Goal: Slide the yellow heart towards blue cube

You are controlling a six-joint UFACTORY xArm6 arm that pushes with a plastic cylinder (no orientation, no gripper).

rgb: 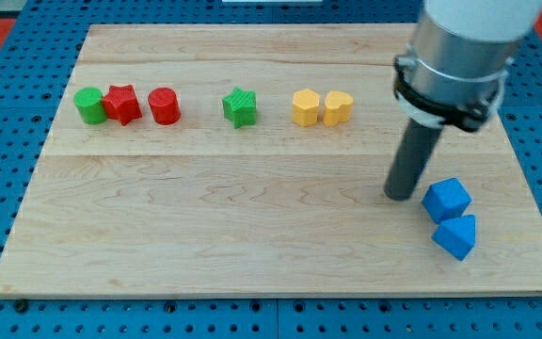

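The yellow heart (pixel 338 108) sits just off the yellow hexagon's (pixel 305 107) right side, up and left of the blue cube (pixel 446 199). My tip (pixel 402 196), a bare rod holding nothing, stands just left of the cube, well apart from the heart.

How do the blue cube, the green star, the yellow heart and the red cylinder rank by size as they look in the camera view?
Largest to smallest, as seen:
1. blue cube, though it lies nearer the view's bottom, which may inflate it
2. green star
3. red cylinder and yellow heart: too alike to rank
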